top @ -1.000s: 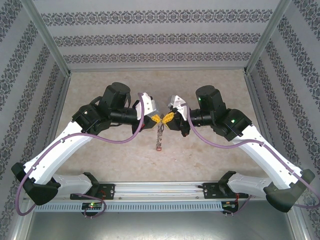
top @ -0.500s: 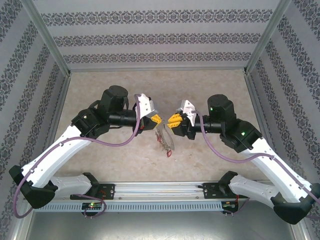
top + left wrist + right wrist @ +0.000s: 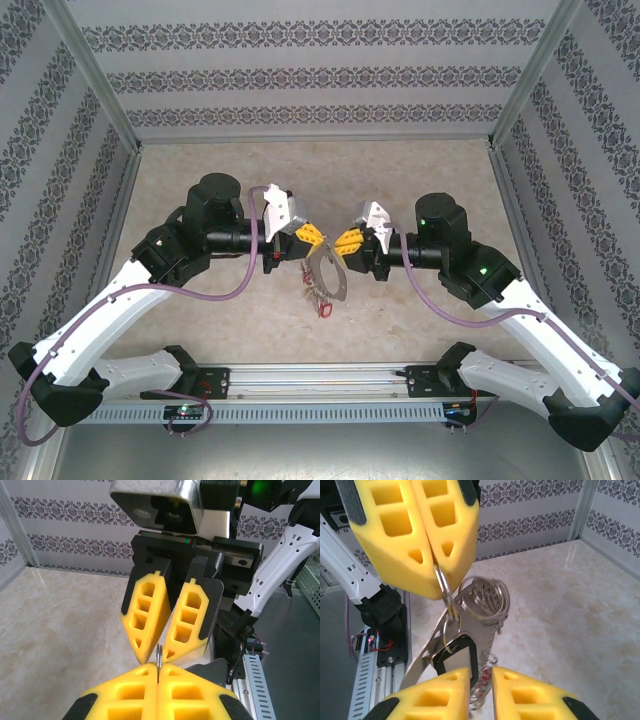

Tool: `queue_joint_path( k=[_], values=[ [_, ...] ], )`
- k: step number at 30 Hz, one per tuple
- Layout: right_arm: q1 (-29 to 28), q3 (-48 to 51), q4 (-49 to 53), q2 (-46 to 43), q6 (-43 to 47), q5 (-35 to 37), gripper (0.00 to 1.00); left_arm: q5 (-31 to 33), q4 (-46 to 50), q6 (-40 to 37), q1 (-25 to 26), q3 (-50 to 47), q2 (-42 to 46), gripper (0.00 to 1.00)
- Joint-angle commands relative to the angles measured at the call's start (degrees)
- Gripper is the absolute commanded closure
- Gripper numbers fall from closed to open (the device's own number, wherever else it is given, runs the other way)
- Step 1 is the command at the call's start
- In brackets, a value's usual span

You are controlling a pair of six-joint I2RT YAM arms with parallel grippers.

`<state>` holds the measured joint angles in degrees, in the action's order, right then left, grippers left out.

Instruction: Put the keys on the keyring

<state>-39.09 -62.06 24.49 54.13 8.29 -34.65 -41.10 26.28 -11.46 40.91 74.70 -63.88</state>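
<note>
Both arms raised over the beige tabletop, grippers nose to nose near its middle. Left gripper: jaws pressed fully together on a thin wire loop of the keyring, the whole bundle hanging beneath the yellow fingertips. Right gripper: jaws a narrow gap apart, nothing pinched between them, tips just beside the left gripper's tips. In the right wrist view, key with a black oval tag dangling from that same pinched loop, just above the right gripper's left-hand fingertip; contact there impossible to tell. Behind the key, a cluster of small split rings and a flat grey band slanting down to the left. In the top view, red tag at the lowest end of the bundle, between the two grippers and nearer the arm bases.
</note>
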Motion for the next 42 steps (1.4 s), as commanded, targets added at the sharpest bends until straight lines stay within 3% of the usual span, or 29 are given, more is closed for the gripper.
queue_joint_path(
  k=[1, 4, 8, 18, 29, 42],
  values=[
    [0.76, 0.46, -3.31, -0.44, -1.64, -4.21, 0.72, -2.23, -5.87, 1.56, 0.49, -0.34, 1.49, 1.00],
    [0.27, 1.69, -5.60, -0.57, -2.14, -7.97, 0.62, -2.05, -6.32, 1.71, 0.52, -0.34, 1.46, 1.00],
    [-0.30, 3.78, -7.90, -1.66, -2.49, -8.50, 0.58, -1.95, -6.64, 1.82, 0.49, -0.29, 1.17, 1.00],
    [-0.36, 4.94, -10.96, -0.62, -3.11, -6.45, 0.65, -2.44, -7.64, 2.56, 0.49, -0.23, 0.75, 1.00],
    [-1.93, 3.59, -14.35, 2.92, -3.75, -7.89, 0.64, -1.95, -7.74, 2.63, 0.47, -0.60, 1.21, 1.00],
    [-2.00, 3.72, -13.40, 2.15, -2.54, -6.49, 0.94, -1.26, -7.78, 2.21, -0.03, -0.71, 1.75, 1.00]
  ],
)
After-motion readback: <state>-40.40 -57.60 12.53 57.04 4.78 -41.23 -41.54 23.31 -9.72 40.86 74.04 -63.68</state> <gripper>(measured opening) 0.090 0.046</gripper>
